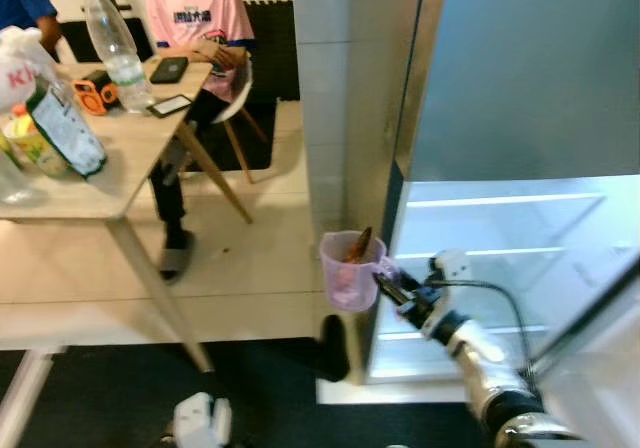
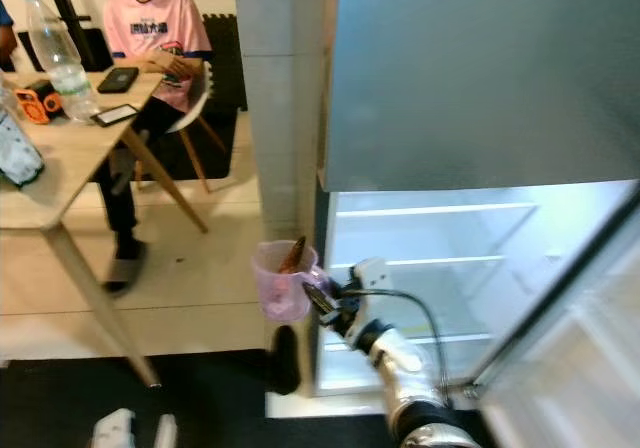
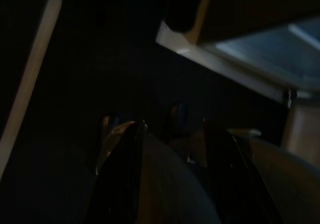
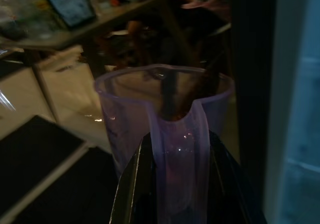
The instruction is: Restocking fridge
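The right tool (image 1: 388, 286) grips the handle of the purple cup (image 1: 346, 269), held before the open fridge (image 1: 500, 268).

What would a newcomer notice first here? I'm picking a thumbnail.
The right claw grips the handle of a purple cup with something brown inside, held beside the open, lit fridge. To the left, a person in pink sits at a table with a bottle.

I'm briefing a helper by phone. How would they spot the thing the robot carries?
Find the open fridge. Before its left edge the right pincer grips the handle of a see-through purple jug, the one purple vessel, something brown standing inside.
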Controlling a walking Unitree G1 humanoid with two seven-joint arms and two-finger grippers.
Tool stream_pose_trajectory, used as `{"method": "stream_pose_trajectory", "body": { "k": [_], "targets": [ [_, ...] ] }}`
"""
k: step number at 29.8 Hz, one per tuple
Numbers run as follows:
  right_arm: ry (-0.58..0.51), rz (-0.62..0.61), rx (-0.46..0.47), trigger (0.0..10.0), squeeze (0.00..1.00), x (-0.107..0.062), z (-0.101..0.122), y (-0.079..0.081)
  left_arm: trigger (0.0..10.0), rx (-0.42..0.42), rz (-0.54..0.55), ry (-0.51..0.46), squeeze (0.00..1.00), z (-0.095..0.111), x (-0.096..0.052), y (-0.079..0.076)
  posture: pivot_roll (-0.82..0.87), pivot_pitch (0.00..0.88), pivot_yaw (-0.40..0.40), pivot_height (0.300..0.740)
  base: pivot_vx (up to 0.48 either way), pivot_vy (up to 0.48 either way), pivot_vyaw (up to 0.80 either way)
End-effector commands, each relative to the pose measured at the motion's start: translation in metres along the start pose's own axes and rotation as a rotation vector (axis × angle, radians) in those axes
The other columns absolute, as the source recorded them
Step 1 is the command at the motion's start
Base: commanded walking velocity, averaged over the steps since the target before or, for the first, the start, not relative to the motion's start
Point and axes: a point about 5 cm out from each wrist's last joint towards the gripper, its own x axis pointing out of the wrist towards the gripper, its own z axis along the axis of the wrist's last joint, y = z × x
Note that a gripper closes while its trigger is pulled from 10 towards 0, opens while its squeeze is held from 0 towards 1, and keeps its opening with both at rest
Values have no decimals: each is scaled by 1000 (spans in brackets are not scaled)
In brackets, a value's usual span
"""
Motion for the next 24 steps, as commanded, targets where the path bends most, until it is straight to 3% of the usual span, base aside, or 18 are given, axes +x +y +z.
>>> {"method": "stream_pose_trajectory", "body": {
  "k": [1,4,5,9,13,24],
  "targets": [
    [-46,55,40,10000,0,1,6,3,10000,9,21,22,0,-5,-3,6,-52,0,12,740,0,0,-800],
    [-49,111,54,10000,0,0,6,6,10000,11,21,23,0,-5,-3,6,-52,0,12,740,0,0,-800],
    [-30,240,70,10000,0,-4,3,13,10000,11,20,23,0,-5,-3,6,-50,0,15,740,0,0,-788],
    [24,400,80,10000,0,-13,-5,24,10000,8,15,25,0,-6,-3,6,-50,0,13,740,0,0,-784],
    [32,455,94,10000,0,-18,-7,27,10000,7,14,26,0,-6,-3,5,-50,0,13,740,0,0,-788],
    [-11,578,179,10000,0,-34,8,25,10000,27,-7,25,0,-4,-3,4,-53,0,13,740,0,0,0]
  ]
}}
